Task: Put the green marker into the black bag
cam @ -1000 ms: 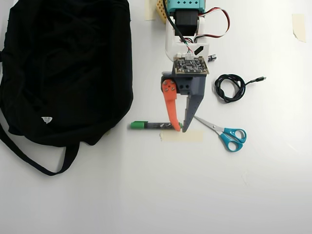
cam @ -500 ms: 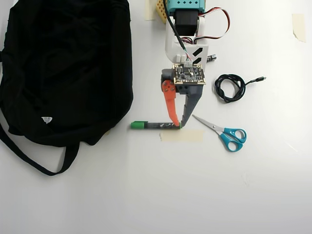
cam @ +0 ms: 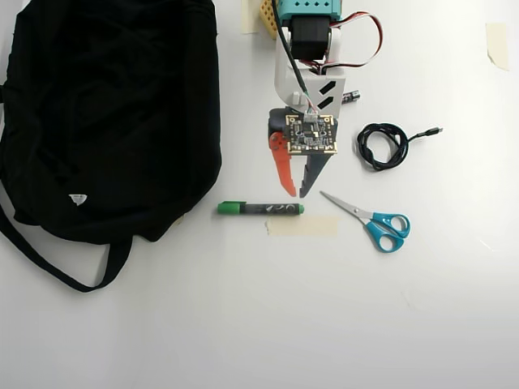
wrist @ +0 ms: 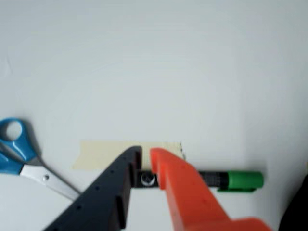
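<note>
While the green marker (cam: 260,208) lies flat on the white table (cam: 243,324), its long axis runs left to right in the overhead view, green cap toward the black bag (cam: 105,113) and small green end toward the right. That right end sits just above a strip of beige tape (cam: 302,226). The gripper (cam: 295,195) hangs over the same end, its 2 fingers pointing down the picture, almost square to the pen. Seen from the wrist view, the orange finger (wrist: 178,185) and the dark finger (wrist: 115,187) stand a narrow gap apart with the marker's (wrist: 226,180) end (wrist: 147,179) showing between them; they hang above it rather than pinch it, and the overhead tips stop just short of the barrel. The likely next need is to open, then drop and close across the barrel. The bag lies well to the left, the scissors (cam: 377,223) just right of the tape.
</note>
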You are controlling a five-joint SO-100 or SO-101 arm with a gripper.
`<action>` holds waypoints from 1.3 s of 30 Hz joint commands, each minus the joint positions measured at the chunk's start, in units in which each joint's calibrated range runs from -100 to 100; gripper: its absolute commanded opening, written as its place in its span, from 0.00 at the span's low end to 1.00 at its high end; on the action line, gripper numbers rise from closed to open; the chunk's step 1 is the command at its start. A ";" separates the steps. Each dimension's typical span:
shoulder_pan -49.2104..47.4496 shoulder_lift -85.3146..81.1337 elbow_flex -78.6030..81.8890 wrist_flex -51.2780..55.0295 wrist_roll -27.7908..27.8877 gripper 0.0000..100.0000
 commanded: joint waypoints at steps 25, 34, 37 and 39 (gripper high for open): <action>0.15 -0.79 -2.68 11.38 0.49 0.02; 0.15 -0.79 -2.68 13.28 0.44 0.02; 0.15 -0.79 -2.68 13.97 0.49 0.02; 0.15 -0.79 -2.68 14.66 0.49 0.02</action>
